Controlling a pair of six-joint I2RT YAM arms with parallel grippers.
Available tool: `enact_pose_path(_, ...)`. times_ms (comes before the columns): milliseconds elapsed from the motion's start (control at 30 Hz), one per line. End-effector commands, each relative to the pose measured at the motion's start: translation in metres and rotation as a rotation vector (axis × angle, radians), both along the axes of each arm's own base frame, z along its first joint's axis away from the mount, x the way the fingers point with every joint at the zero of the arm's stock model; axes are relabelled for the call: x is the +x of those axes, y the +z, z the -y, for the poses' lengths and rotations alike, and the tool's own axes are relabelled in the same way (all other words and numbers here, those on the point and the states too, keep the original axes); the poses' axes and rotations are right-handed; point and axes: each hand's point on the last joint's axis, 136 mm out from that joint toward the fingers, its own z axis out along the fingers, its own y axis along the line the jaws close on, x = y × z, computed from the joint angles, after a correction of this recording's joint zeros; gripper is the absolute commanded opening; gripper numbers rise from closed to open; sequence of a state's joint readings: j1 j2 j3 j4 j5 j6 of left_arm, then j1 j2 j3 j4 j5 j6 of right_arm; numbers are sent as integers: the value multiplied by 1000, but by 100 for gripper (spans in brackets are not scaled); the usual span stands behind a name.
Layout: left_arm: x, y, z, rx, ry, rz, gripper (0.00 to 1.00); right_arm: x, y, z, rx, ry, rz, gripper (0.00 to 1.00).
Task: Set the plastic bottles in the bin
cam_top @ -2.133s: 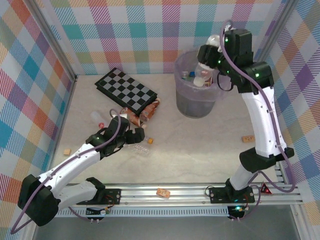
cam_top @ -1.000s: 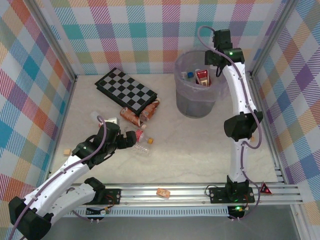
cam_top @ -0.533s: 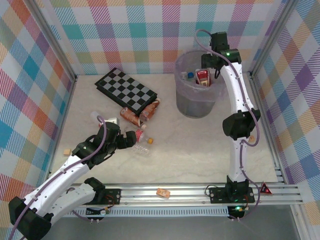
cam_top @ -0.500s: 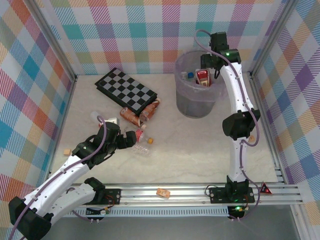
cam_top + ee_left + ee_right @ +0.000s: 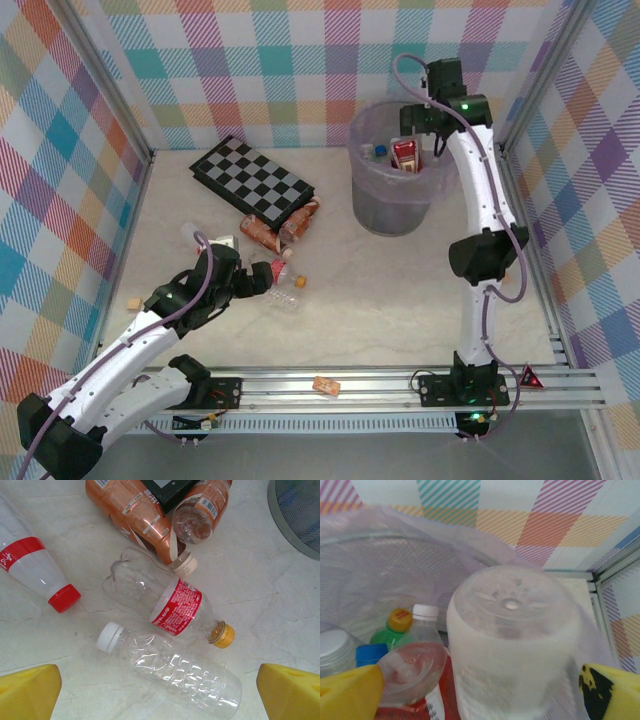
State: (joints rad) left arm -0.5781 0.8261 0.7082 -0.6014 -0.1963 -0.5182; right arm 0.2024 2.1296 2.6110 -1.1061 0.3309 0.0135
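Observation:
My right gripper (image 5: pixel 414 132) hangs over the pale-purple bin (image 5: pixel 385 208), open. A whitish plastic bottle (image 5: pixel 512 645) sits blurred between its wide yellow fingers (image 5: pixel 350 692), base toward the camera, over the bin wall (image 5: pixel 380 570) and several bottles inside, one with a red label (image 5: pixel 405 153). My left gripper (image 5: pixel 160 692) is open above a clear white-capped bottle (image 5: pixel 175 667) lying on the table. Beside that lie a red-labelled bottle with a yellow cap (image 5: pixel 170 602), a red-capped bottle (image 5: pixel 30 567) and orange-brown bottles (image 5: pixel 135 515). In the top view the left gripper (image 5: pixel 262 283) is next to this pile.
A black-and-white checkerboard (image 5: pixel 252 180) lies at the back left, its corner over the orange-brown bottles (image 5: pixel 270 232). Small tan cubes sit near the front rail (image 5: pixel 323 385), at the right (image 5: pixel 495 277) and at the left (image 5: pixel 132 302). Patterned walls enclose the table.
My right gripper's fingers have spread apart over the bin, and the whitish bottle now sits loose between them. The left arm has drawn back a little and the floor bottles have not moved.

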Motion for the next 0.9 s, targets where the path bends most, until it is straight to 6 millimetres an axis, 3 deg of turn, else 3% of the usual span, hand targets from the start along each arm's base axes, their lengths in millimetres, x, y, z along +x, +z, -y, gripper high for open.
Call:
enact_pose_path(0, -3, -6, -7, 3, 32, -22, 100, -27, 44, -6, 43, 46, 68, 100)
enact_pose_path(233, -5, -5, -7, -8, 31, -16, 100, -30, 49, -17, 88, 99, 85, 100)
enact_pose_path(333, -6, -4, -7, -13, 30, -14, 100, -20, 60, -23, 116, 126, 141, 88)
enact_pose_path(433, -7, -5, -7, -15, 28, -16, 100, -2, 67, -23, 131, 124, 193, 69)
enact_pose_path(500, -9, -5, -9, -15, 30, -15, 100, 10, 63, -20, 148, 114, 200, 65)
enact_pose_path(700, -13, -4, -13, -11, 36, -9, 100, 38, 38, -24, 136, 142, 194, 68)
enact_pose_path(867, -14, -4, -12, -19, 34, -10, 100, 39, 13, -24, 134, 145, 122, 68)
